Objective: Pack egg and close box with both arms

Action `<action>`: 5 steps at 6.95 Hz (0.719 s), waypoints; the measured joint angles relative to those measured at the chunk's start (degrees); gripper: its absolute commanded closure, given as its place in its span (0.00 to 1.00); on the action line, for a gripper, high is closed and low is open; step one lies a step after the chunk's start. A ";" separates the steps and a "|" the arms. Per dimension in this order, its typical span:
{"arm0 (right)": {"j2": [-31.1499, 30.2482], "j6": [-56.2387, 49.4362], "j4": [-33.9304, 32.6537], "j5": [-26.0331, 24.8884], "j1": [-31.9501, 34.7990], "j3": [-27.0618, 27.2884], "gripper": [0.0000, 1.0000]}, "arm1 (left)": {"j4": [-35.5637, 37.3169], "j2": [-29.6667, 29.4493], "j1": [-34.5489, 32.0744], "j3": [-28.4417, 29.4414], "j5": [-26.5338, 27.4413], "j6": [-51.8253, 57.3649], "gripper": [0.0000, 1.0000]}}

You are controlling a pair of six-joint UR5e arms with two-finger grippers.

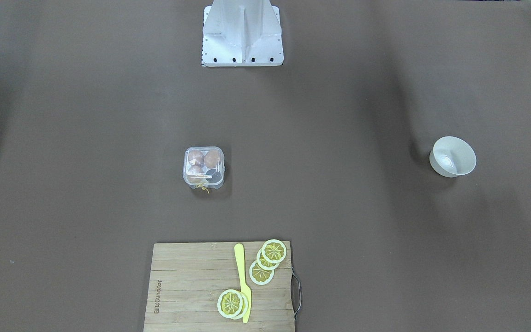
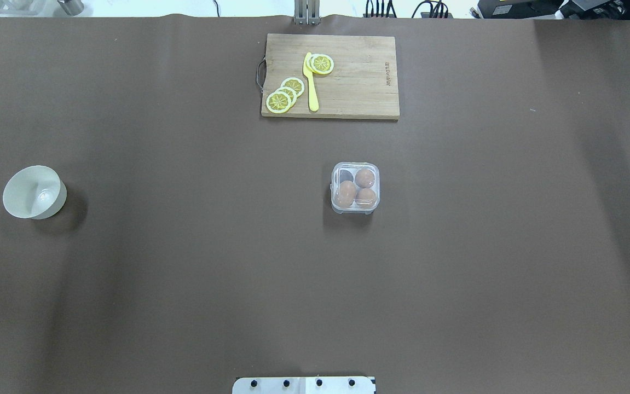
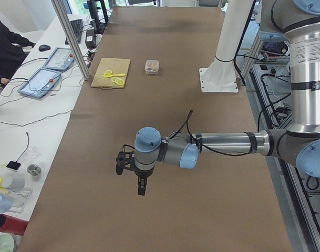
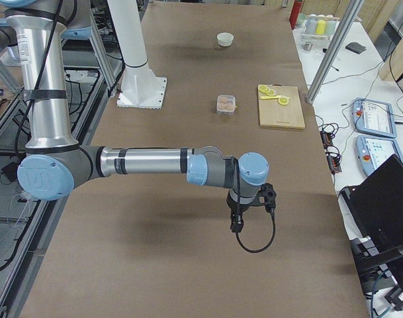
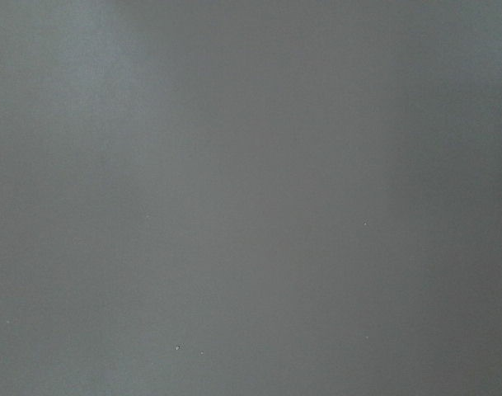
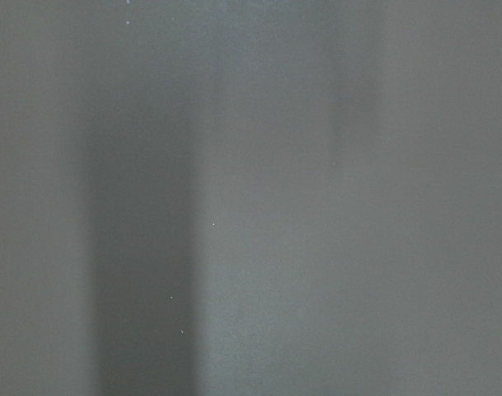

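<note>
Sitting near the middle of the brown surface [image 2: 183,273], the box [image 2: 355,187] has its clear lid down over 4 cups, a yellow string hanging at its far side. 3 eggs [image 2: 364,177] fill 3 of the cups; the 4th, at the far corner on the robot's left, looks dark. Both arms are away from it. The left arm [image 3: 223,143] reaches out well above bare surface at the left end, and the left end effector [image 3: 141,186] points down, touching nothing. The right arm [image 4: 148,162] does likewise at the right end, with the right end effector [image 4: 235,222] also hanging free. I cannot tell how far either is open. Beyond the box lies a board [image 2: 358,82] with lemon slices [image 2: 284,94] and a yellow knife [image 2: 311,82]. A white bowl [image 2: 34,192] stands far left.
</note>
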 measured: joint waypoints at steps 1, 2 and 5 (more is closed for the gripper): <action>0.09 1.08 0.18 0.08 0.02 0.14 0.00 | 1.00 -0.28 0.00 -0.11 -1.19 -0.05 0.02; 0.13 1.65 0.30 0.17 -0.02 0.16 0.00 | 1.40 -0.40 0.00 -0.27 -1.76 -0.06 0.02; 0.13 1.72 0.51 0.44 -0.03 0.28 0.00 | 1.63 -0.72 0.00 -0.56 -1.97 -0.07 0.02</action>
